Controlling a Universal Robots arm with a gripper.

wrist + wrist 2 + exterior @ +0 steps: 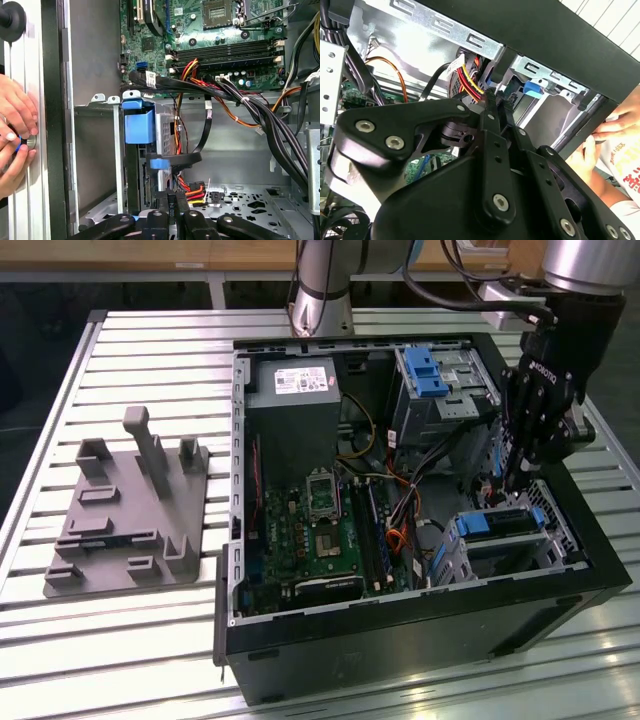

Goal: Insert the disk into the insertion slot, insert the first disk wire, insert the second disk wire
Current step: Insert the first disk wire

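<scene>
Disk (137,125) sat already pushed into the insertion slot (512,558) inside the open computer case (400,660) on the bench (150,640), its blue carrier tab showing. A black wire (160,163) with a blue plug lay at the disk's end, seemingly seated, so the first wire looked done. The hand (172,195) had its fingers pinched nearly together, apparently gripping the plug of the red-and-yellow wire (195,189) close to the disk; that one looked not yet in

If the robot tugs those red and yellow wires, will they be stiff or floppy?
Probably floppy: the red and yellow wires curve loosely instead of lying straight. Likely light, since each strand looks thin. They might snag rather than slide free, because they run close among the black cables near the gripper.
</scene>
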